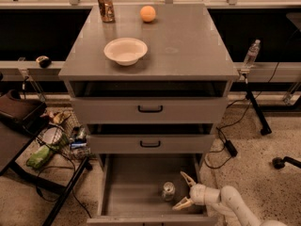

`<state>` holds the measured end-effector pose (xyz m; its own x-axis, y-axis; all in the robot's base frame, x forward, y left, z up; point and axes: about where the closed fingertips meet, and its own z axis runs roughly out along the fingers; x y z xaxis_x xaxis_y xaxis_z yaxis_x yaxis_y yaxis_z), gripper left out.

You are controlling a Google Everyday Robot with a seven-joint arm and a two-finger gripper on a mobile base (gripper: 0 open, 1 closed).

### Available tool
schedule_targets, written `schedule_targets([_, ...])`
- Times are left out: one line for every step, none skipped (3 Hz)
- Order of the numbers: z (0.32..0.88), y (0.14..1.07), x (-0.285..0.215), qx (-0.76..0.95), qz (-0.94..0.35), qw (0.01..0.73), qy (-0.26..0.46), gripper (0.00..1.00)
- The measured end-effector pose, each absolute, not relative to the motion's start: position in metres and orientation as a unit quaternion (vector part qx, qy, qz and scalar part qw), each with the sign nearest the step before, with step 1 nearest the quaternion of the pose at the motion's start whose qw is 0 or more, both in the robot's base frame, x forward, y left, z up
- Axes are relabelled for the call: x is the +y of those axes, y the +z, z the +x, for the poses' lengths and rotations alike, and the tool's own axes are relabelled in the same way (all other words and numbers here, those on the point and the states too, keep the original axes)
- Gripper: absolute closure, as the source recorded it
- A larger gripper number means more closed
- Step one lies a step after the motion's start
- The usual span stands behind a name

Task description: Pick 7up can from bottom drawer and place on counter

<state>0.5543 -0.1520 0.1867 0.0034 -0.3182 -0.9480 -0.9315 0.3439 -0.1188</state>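
The 7up can [168, 191] stands upright on the flat grey floor of the open bottom drawer [136, 182], toward its right front. My gripper [183, 190] is inside the drawer just right of the can, its two pale fingers spread open toward it, one above and one below, not touching it. The white arm comes in from the lower right. The counter [188, 46] is the grey top of the cabinet.
On the counter stand a white bowl [125, 50], a brown-gold can [106, 6] and an orange ball [147, 13]. Two shallower drawers with black handles [150, 109] sit partly open above. A black stand and clutter [47, 145] lie on the floor at left; a water bottle [251, 54] at right.
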Motion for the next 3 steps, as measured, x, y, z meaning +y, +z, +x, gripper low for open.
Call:
schedule_targets([0.554,0.171,-0.136,0.643,-0.494,0.491,0.319,0.00])
schedule_targets([0.556,0.163,-0.120,0.646,-0.507,0.462,0.334,0.18])
schedule_targets([0.558,0.165,-0.104,0.646,-0.511,0.447,0.349,0.42])
